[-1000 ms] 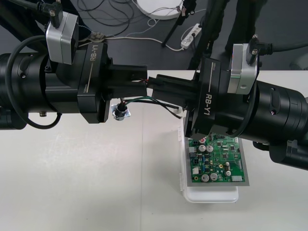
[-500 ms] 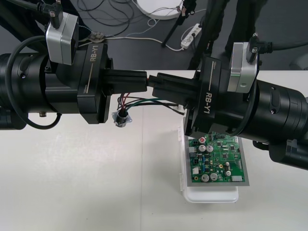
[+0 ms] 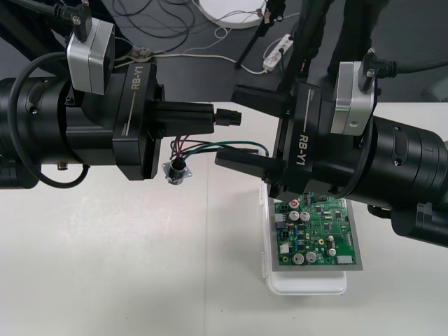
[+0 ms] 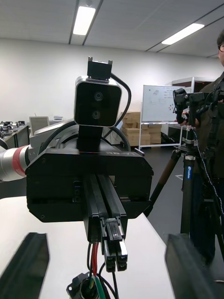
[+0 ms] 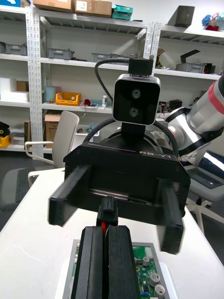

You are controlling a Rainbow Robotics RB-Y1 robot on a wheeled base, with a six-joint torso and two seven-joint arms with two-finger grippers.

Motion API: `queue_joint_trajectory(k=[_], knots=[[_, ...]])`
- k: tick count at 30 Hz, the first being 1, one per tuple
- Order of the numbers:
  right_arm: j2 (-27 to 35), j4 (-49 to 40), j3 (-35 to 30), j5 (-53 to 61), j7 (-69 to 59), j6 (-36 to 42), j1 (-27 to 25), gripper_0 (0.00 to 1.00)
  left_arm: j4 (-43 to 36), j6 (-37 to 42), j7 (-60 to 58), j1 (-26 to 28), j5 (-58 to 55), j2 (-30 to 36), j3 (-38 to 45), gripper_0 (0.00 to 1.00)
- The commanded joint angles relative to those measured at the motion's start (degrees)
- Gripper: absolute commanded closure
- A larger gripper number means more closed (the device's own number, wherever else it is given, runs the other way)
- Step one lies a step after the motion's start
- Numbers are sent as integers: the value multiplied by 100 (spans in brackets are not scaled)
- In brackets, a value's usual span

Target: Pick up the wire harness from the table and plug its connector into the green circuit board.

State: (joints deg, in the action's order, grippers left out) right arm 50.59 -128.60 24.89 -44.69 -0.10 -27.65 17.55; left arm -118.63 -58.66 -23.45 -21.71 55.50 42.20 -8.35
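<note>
Harness plug (image 3: 228,117) clenched by left end effector (image 3: 211,117) | right end effector (image 3: 225,125) released, facing it | both marked RB-Y1

The wire harness (image 3: 231,144) aloft, the green circuit board (image 3: 316,234) flat on its white base (image 3: 308,281)
Black plug (image 3: 228,117) pinched in the left tool (image 3: 211,117); coloured wires (image 3: 190,144) sag to the round metal socket (image 3: 175,170) hanging below

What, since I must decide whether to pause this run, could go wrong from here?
1. The left gripper pinches the black plug, which pokes out past its fingertips. The open right gripper straddles it and might knock it askew if it closes off-line.
2. The wires loop close to one finger of the right gripper, with the metal socket dangling below. They could snag or get pinched.
</note>
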Motion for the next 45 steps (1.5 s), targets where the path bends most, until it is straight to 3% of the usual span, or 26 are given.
queue_joint_trajectory(k=[1, 13, 22, 30, 42, 45], knots=[[-94, -156, 69, -5, -395, -21, 179, 0, -143, -67, 332, -219, 14, -107, -88, 100], [12, -156, 69, 4, -518, -21, 179, 0, -81, -67, 376, -184, 23, -107, -79, 100], [407, -112, 69, -5, -649, -320, 179, 0, -11, -67, 473, 141, -21, -107, 70, 100], [996, -68, 69, -119, -1133, -1040, 179, 0, -11, -93, 543, 642, -100, -107, 185, 100], [1058, -77, -599, -2088, -2996, -2675, 135, 0, 60, -884, 657, 1301, -92, -107, 756, 100], [944, -104, -924, -2799, -3611, -3501, 117, 0, 165, -1016, 806, 1503, -92, -107, 782, 100]])
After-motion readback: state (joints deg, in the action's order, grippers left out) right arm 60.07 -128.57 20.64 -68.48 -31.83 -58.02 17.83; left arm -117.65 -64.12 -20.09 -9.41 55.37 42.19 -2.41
